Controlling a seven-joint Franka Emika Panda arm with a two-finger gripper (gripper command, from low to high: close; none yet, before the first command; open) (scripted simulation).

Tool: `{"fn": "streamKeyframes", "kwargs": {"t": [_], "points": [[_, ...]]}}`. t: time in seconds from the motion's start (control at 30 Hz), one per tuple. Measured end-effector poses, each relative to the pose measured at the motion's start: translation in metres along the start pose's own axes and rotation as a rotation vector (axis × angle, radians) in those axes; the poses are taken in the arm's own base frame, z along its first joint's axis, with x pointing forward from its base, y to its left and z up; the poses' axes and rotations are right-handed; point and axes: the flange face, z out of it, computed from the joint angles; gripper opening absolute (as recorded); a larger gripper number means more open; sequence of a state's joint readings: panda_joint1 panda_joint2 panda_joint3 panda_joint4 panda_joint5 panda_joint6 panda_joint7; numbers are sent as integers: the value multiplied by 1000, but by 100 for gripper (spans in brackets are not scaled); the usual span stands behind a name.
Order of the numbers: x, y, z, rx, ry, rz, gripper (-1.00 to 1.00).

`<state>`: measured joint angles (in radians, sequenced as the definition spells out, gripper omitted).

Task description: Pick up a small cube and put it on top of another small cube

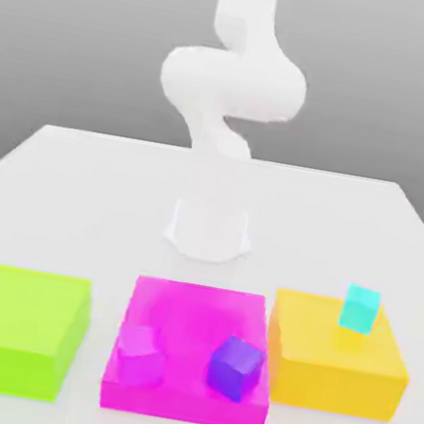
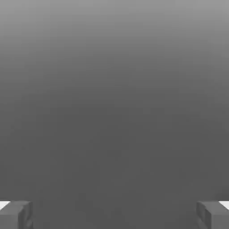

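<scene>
Clearly not yet begun: no cube lifted. Gripper (image 2: 114,214) spread wide and empty, fingertips (image 2: 15,214) far apart against plain grey. Small magenta cube (image 1: 140,355) and small violet-blue cube (image 1: 235,367) resting apart on the flat magenta block (image 1: 200,306); small cyan cube (image 1: 360,309) on the flat yellow block (image 1: 315,345); flat lime-green block (image 1: 17,324) bare. Next: reach down over one cube, straddle it squarely, close.

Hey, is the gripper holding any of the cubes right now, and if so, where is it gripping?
Nothing is held: the gripper is open with nothing between its fingers.
</scene>
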<state>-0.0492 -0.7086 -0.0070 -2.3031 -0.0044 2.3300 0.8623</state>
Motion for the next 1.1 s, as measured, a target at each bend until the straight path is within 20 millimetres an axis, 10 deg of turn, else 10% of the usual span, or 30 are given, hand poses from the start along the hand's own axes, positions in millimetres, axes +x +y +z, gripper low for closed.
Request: {"fn": "streamKeyframes", "kwargs": {"t": [0.3, 0.63, 0.93, 1.07, 1.1], "points": [[59, 86, 158, -259, -36, 389, 0], [87, 259, 293, -536, -36, 853, 0], [46, 426, 376, -769, -33, 1237, 0], [22, 464, 415, -789, -31, 1271, 0], [16, 470, 423, -790, -31, 1272, -100]]}}
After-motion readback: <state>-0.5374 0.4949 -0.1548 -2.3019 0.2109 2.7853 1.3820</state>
